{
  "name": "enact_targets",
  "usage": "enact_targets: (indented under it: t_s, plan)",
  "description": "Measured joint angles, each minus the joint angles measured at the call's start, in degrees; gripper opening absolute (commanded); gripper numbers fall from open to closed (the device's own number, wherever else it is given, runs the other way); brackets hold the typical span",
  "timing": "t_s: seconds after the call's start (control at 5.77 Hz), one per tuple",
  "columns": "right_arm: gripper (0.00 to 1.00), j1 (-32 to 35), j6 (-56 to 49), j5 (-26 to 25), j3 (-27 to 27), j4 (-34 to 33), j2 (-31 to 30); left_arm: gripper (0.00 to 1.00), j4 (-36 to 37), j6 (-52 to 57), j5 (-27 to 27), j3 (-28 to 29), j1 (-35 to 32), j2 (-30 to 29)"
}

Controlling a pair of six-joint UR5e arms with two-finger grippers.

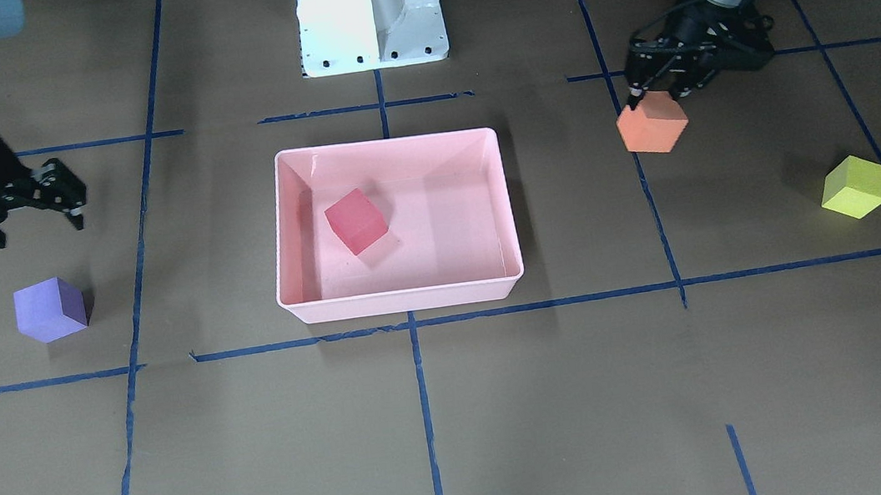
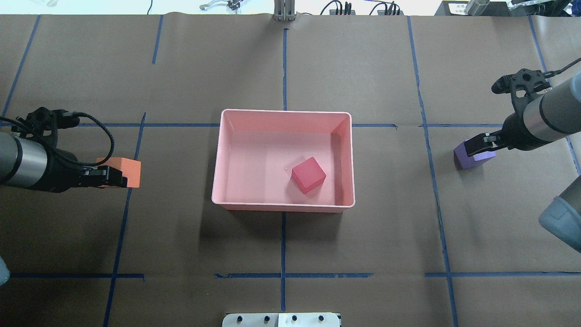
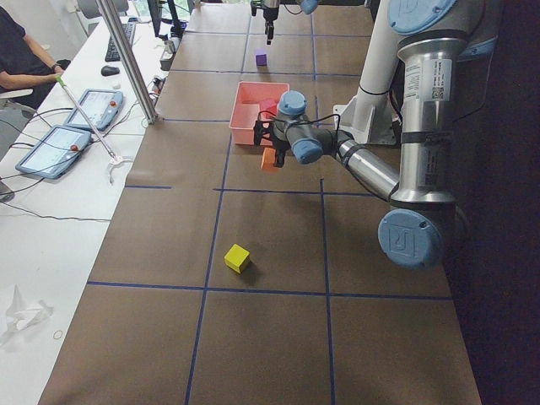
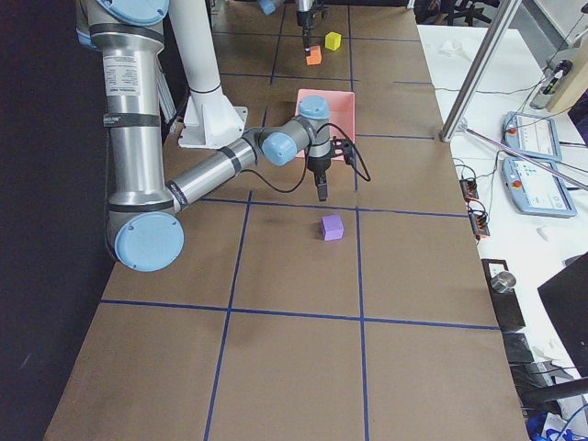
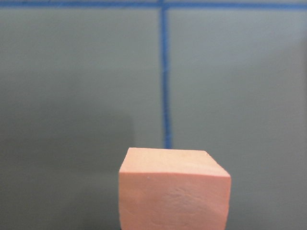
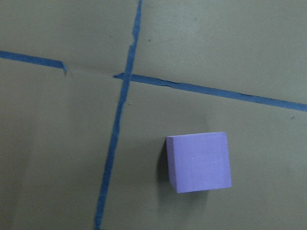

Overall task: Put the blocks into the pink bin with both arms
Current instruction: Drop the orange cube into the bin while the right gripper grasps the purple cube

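The pink bin (image 1: pixel 386 143) stands at the table's middle, also in the overhead view (image 2: pixel 286 111). The red block (image 1: pixel 356 221) lies inside it. My left gripper (image 1: pixel 653 97) is shut on the orange block (image 1: pixel 652 125) and holds it well above the table, to the bin's side; the left wrist view shows the block (image 5: pixel 173 191) close up. The yellow-green block (image 1: pixel 855 186) lies on the table beyond it. My right gripper (image 1: pixel 34 226) is open and empty, hovering above and beside the purple block (image 1: pixel 50 309), which shows free in the right wrist view (image 6: pixel 199 162).
The white pedestal base (image 1: pixel 370 12) stands behind the bin. Blue tape lines (image 1: pixel 425 417) cross the brown table. In the exterior left view, a side bench with tablets (image 3: pixel 63 139), a metal post (image 3: pixel 126 59) and a seated operator (image 3: pixel 21 51) border the table.
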Motion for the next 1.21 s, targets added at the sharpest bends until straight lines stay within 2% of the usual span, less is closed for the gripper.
enact_targets:
  t_s: [0.17,0.35,0.52,0.87,1.04,1.21]
  plan:
    - [1.0,1.48,-2.23,1.22,-2.25,0.0,-0.52,0.1,7.83,-5.63,-1.51,1.0,0.33,-11.4]
    - [1.0,1.89,-2.91,1.81,-4.41,0.47,-0.35,0.17,14.83,-9.07,-1.9,3.67,1.42,-21.27]
    - [1.0,1.78,-3.05,2.07,-7.54,3.55,-0.06,0.26,17.38,-10.7,-1.87,7.49,3.02,-26.93]
    - [1.0,1.45,-3.0,3.05,-14.79,12.79,1.61,0.56,18.12,-11.38,0.47,14.15,6.12,-32.46]
    - [1.0,1.19,-3.05,3.43,-16.46,14.17,2.27,0.89,18.18,-11.42,3.05,15.09,8.2,-32.96]
    - [1.0,0.63,-3.16,3.46,-17.71,14.58,2.88,1.0,18.26,-11.43,4.82,15.29,9.48,-32.94]
